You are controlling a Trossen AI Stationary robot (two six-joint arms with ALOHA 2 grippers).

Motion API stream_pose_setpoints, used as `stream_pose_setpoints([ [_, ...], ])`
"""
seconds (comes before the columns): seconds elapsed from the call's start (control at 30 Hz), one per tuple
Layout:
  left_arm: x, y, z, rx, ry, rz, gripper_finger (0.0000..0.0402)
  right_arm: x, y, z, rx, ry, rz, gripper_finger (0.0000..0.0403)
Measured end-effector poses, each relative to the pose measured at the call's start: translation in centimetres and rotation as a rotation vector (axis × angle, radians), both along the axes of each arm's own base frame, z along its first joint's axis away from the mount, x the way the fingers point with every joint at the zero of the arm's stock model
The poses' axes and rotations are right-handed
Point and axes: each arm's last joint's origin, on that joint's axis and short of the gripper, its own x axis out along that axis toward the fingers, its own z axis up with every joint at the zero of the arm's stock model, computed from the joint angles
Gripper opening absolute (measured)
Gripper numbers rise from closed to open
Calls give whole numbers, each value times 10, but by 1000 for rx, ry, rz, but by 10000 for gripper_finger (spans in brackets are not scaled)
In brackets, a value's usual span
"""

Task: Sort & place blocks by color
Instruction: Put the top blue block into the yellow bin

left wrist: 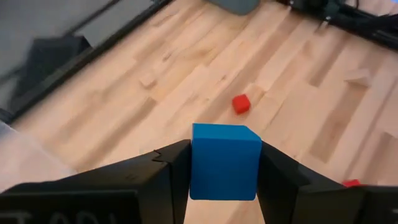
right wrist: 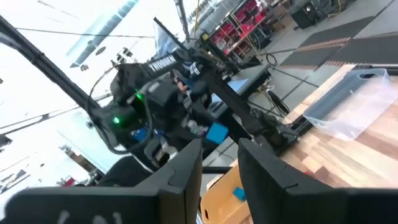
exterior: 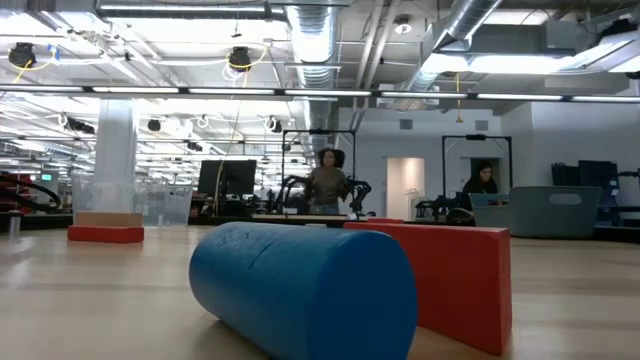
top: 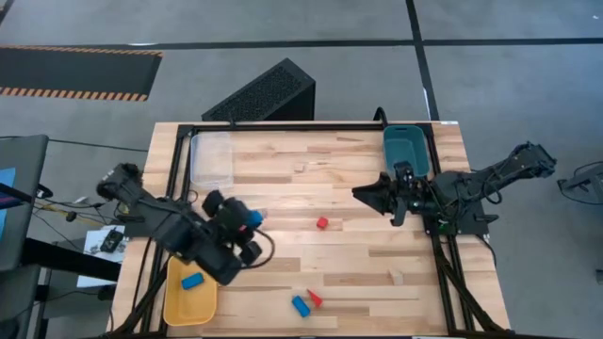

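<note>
My left gripper (top: 252, 220) is at the table's left, shut on a blue cube (left wrist: 225, 162), beside and above the yellow tray (top: 174, 306), in which one blue block (top: 193, 281) lies. A small red block (top: 322, 223) lies mid-table and also shows in the left wrist view (left wrist: 241, 103). A blue cylinder (top: 301, 305) and a red wedge (top: 314, 298) lie side by side near the front edge, close up in the low view (exterior: 300, 290), (exterior: 440, 275). A pale wood block (top: 397, 277) lies front right. My right gripper (top: 363, 193) is open and empty beside the teal tray (top: 407, 149). My left gripper pinches the blue cube by two opposite side faces (left wrist: 194, 163) between its two fingers. The cube's top and front faces stand free past the fingers. The cube is lifted clear of the table and sits level in the hold.
A clear tray (top: 212, 158) stands at the far left and the teal tray at the far right corner. A black metal frame (top: 311, 125) runs along the table's far and side edges. Bare wood lies between the trays.
</note>
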Motion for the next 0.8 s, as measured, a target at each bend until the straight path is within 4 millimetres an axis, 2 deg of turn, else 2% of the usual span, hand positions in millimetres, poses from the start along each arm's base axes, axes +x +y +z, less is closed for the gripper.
stream_pose_setpoints([
  [0.13,-21,-4,-29,-91,-56,17,127,2,-5,0,3,-6,-24,121],
  [0.3,-52,-10,-78,-249,-19,50,128,3,-8,4,15,-39,-41,123],
  [0.43,-82,-15,-115,-371,57,105,129,3,-5,6,9,-70,60,119],
  [0.6,-120,-21,-136,-492,82,123,129,11,-4,0,7,-35,56,105],
  [0.7,-139,-24,-143,-553,182,110,129,20,-5,-7,48,-7,23,95],
  [0.8,-152,-25,-158,-584,266,113,129,34,-5,-20,91,44,7,89],
])
